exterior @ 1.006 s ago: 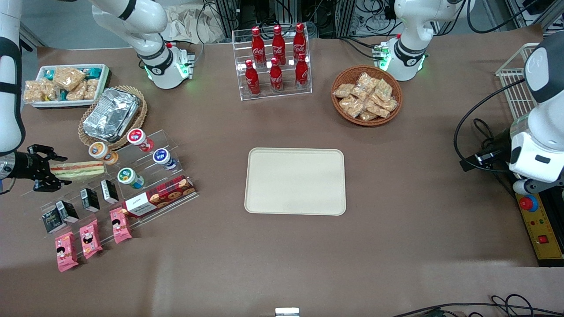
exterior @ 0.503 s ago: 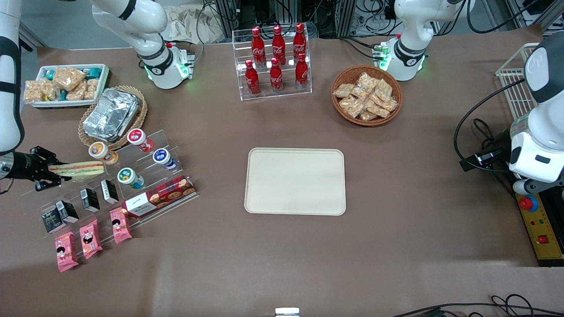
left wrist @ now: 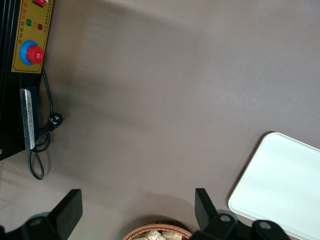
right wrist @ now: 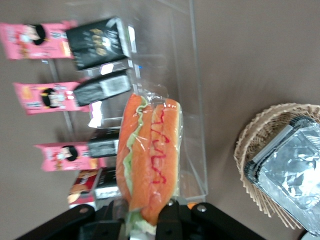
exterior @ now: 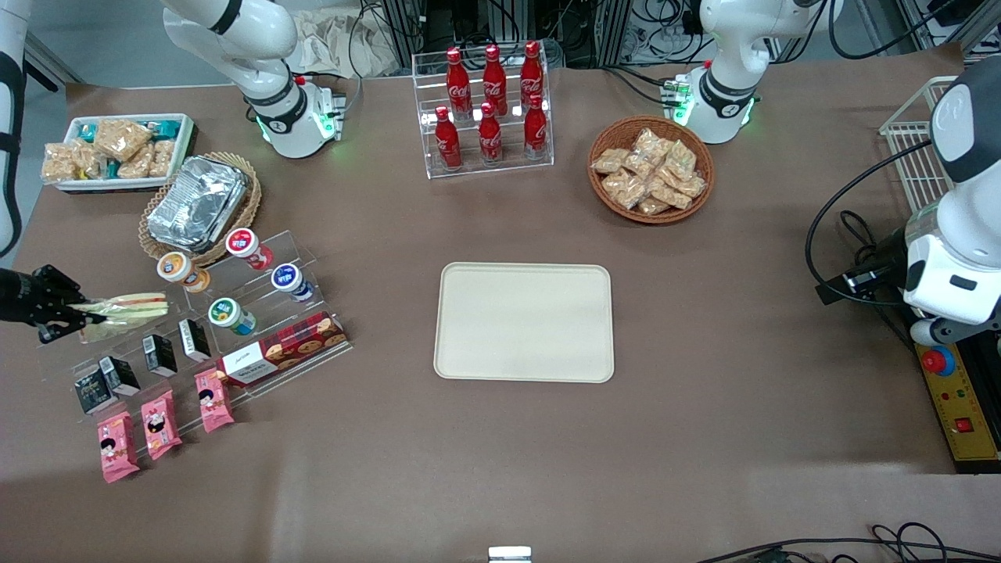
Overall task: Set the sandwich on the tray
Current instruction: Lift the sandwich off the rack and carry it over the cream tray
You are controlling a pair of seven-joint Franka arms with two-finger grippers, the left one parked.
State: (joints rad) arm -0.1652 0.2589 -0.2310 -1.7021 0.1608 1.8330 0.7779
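The clear-wrapped sandwich [exterior: 125,306], with orange and green layers on its cut edge, is held over the clear acrylic display steps [exterior: 258,313] at the working arm's end of the table. My right gripper [exterior: 69,314] is shut on its end; in the right wrist view the gripper [right wrist: 146,214] pinches the sandwich [right wrist: 150,160] between both fingers. The cream-beige tray [exterior: 524,322] lies bare in the middle of the table, far from the gripper toward the parked arm's end. A corner of the tray shows in the left wrist view [left wrist: 280,185].
The display steps carry yogurt cups [exterior: 249,245], black cartons [exterior: 160,353], a cookie box [exterior: 281,350] and pink packs [exterior: 160,422]. A foil container [exterior: 197,203] in a wicker basket and a white snack bin [exterior: 117,150] stand nearby. A cola rack [exterior: 489,109] and a snack basket [exterior: 651,170] stand farther back.
My gripper closed on the sandwich's end and drew it outward toward the table's edge at the working arm's end, away from the yogurt cups.
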